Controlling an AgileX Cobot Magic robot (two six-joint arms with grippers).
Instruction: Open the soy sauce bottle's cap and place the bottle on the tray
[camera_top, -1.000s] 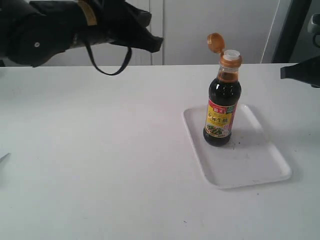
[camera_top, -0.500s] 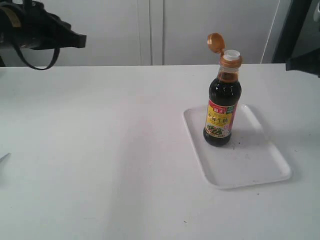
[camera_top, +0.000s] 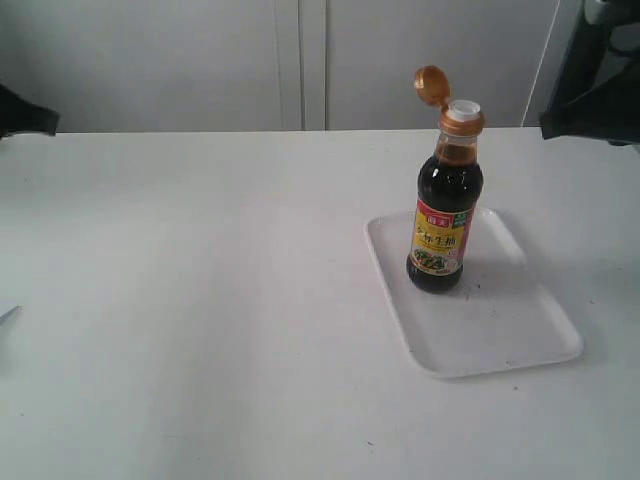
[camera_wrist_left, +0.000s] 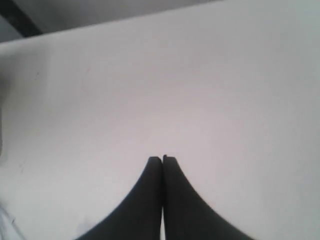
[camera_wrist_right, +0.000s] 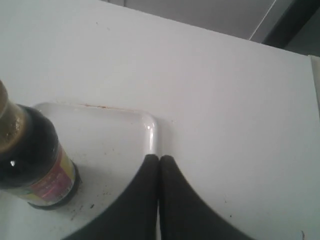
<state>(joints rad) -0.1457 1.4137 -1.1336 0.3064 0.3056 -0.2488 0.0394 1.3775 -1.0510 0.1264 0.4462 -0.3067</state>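
The soy sauce bottle (camera_top: 440, 225) stands upright on the white tray (camera_top: 500, 320), near its far left part. Its golden-brown cap (camera_top: 432, 86) is flipped open, leaning back from the white spout (camera_top: 462, 110). In the right wrist view the bottle (camera_wrist_right: 35, 160) stands on the tray (camera_wrist_right: 125, 125), and my right gripper (camera_wrist_right: 159, 157) hangs shut and empty above the tray's corner rim. My left gripper (camera_wrist_left: 162, 159) is shut with nothing in it, over bare table. In the exterior view only dark parts of the arms show at the left edge (camera_top: 22, 118) and right edge (camera_top: 595, 105).
The white table (camera_top: 200, 280) runs wide to the left of the tray. A pale wall with a vertical seam (camera_top: 300, 60) stands behind it. A thin grey object (camera_top: 6, 316) pokes in at the left edge.
The left arm has pulled back leftward, nearly out of the exterior view. The right arm's dark part has shifted slightly at the right edge. Bottle and tray have not moved.
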